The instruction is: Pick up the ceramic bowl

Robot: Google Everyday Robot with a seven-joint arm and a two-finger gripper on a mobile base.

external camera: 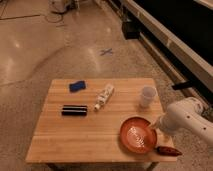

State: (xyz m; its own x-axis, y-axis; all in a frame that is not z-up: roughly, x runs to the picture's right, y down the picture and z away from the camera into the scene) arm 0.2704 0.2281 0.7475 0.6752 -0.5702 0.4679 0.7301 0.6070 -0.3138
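Observation:
The ceramic bowl (137, 135) is wide, shallow and glossy orange-red with a shiny inside. It sits on the wooden table (95, 130) near the front right corner. My white arm (186, 119) reaches in from the right. The gripper (158, 126) is at the arm's end, right at the bowl's right rim and low over the table. A small translucent white cup (147, 96) stands upright behind the bowl.
A white tube (104, 96), a black bar-shaped object (74, 110) and a blue object (76, 86) lie on the table's left and middle. A small dark red object (168, 150) lies at the front right edge. A dark wall runs along the right.

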